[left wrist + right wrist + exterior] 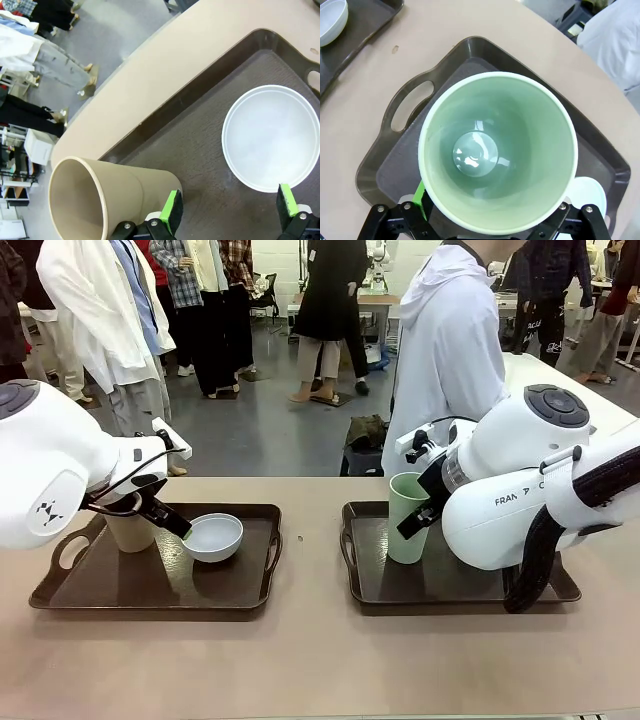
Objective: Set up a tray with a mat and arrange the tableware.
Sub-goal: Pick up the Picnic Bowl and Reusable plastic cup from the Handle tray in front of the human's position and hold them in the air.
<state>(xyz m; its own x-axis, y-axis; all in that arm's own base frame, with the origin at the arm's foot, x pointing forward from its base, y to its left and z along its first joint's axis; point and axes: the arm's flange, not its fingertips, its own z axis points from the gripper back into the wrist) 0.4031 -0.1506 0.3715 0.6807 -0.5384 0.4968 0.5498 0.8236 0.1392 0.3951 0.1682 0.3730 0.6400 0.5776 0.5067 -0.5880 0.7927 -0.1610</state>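
Observation:
On the left brown tray (60, 590), a tan cup (131, 530) (100, 200) and a white bowl (213, 536) (270, 137) stand on a dark textured mat (200, 165). My left gripper (170, 520) (230, 210) hangs open over the mat between them, one green pad beside the cup and the other at the bowl's rim. A pale green cup (407, 517) (497, 150) stands upright on the right tray (480, 590) (385, 155). My right gripper (418, 522) (490, 215) is open, its fingers on either side of that cup. A white bowl (587, 197) lies just to the right of the cup.
The two trays sit side by side with bare tan table (310, 540) between them and in front. A person in a white hooded top (450, 350) stands at the far edge behind the right tray. Other people stand farther back.

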